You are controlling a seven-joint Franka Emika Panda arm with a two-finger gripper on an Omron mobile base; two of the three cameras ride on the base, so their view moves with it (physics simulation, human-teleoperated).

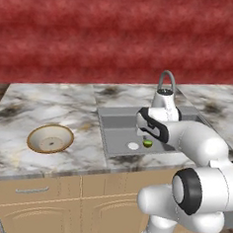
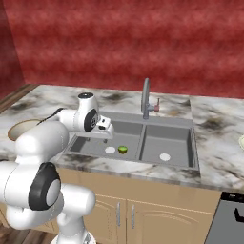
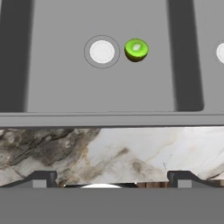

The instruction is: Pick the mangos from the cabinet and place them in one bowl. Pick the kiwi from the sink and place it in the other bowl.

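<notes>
Kiwi (image 3: 136, 50) is sitting beside the drain (image 3: 102, 51) in the sink's (image 2: 90, 143) left basin; gripper (image 3: 112, 178) is hovering above, jaws apart.

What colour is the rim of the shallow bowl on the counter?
Tan-brown, with a pale inside; the other bowl shows best in the right base view.

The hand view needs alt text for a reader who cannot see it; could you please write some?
A small green kiwi lies beside a white drain in a grey sink basin. Below, the marble counter edge runs across, and the open gripper hangs over it.
</notes>
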